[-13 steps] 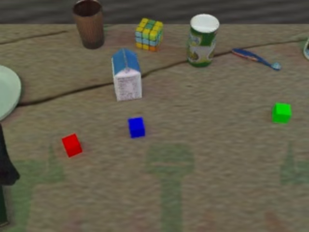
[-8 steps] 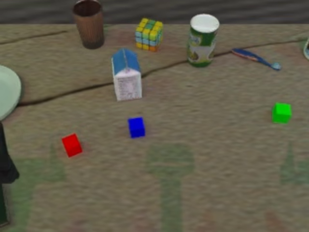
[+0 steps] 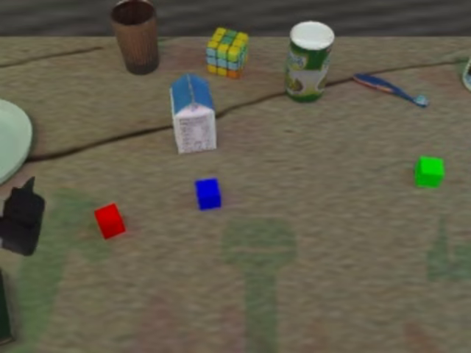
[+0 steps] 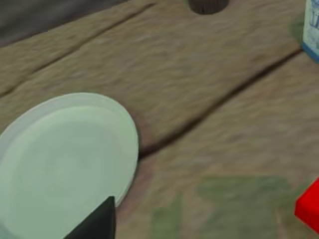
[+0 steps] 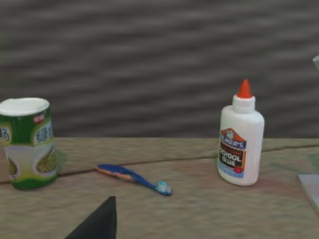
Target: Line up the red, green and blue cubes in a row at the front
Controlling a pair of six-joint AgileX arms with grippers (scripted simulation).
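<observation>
Worn brown table (image 3: 316, 220) with dark cracks running across it; grey ribbed wall behind.

Left gripper (image 3: 22, 213) low at the table's left edge, over the surface. Jaw gap not readable from any view; only one dark finger (image 4: 97, 224) pokes into the left wrist view. Cannot tell whether it is wide or narrow. It holds nothing that can be seen.

Red cube (image 3: 109, 220) sits just to the gripper's right, apart from it. Its corner (image 4: 310, 206) also shows in the left wrist view. Blue cube (image 3: 207, 193) lies farther right of the gripper, beyond the red. Green cube (image 3: 429, 171) is well apart, near the table's right edge. All three rest flat on the table and touch nothing.

Pale green plate (image 3: 9, 136) lies just behind the gripper, partly off the left edge. Milk carton (image 3: 193, 114) stands behind the blue cube. Back row: brown cup (image 3: 135, 35), puzzle cube (image 3: 227, 51), green can (image 3: 309, 60), toothbrush (image 3: 388, 88). The right wrist view adds a glue bottle (image 5: 240, 139) beyond the toothbrush.

Right arm is out of the top view, and only a dark fingertip (image 5: 97, 224) shows in its wrist view. Its jaw state cannot be told.
</observation>
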